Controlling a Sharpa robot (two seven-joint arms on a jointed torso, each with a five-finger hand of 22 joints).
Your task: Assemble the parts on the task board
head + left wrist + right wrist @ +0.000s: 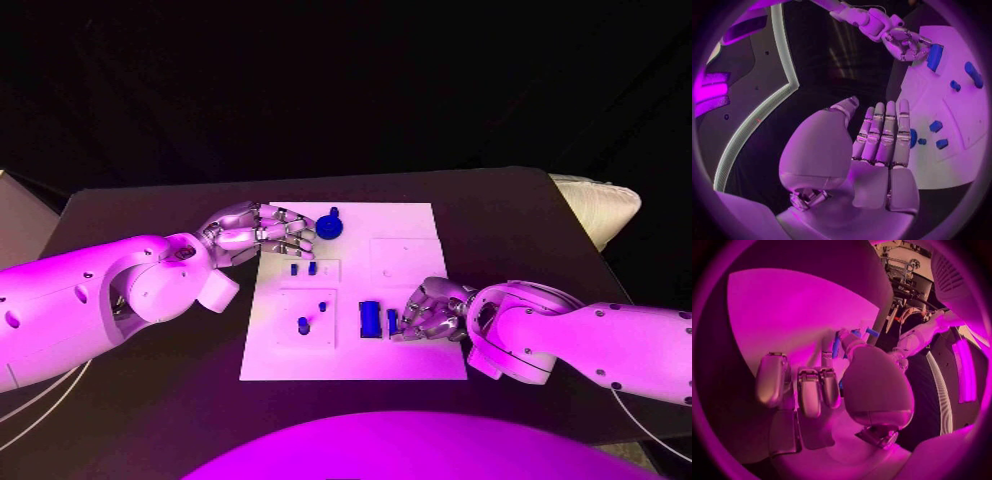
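Observation:
The white task board [361, 350] lies in the middle of the black table. My left hand [267, 232] hovers at the board's far left corner, beside a round blue part [330, 225]. In the left wrist view that hand [879, 145] has its fingers stretched out side by side and holds nothing. My right hand [430, 310] hovers over the board's right side with its fingers curled. There a slim blue part [836, 346] sits between its thumb and a finger, next to a blue block [371, 318]. Small blue parts [303, 268] and another one [304, 323] stand in the board's left recesses.
The left wrist view shows the board [954, 165], several small blue parts [936, 126] and the right hand [907, 42] by the blue block [935, 56]. A pale cushioned object [606, 210] sits off the table's right corner. Bare black table surrounds the board.

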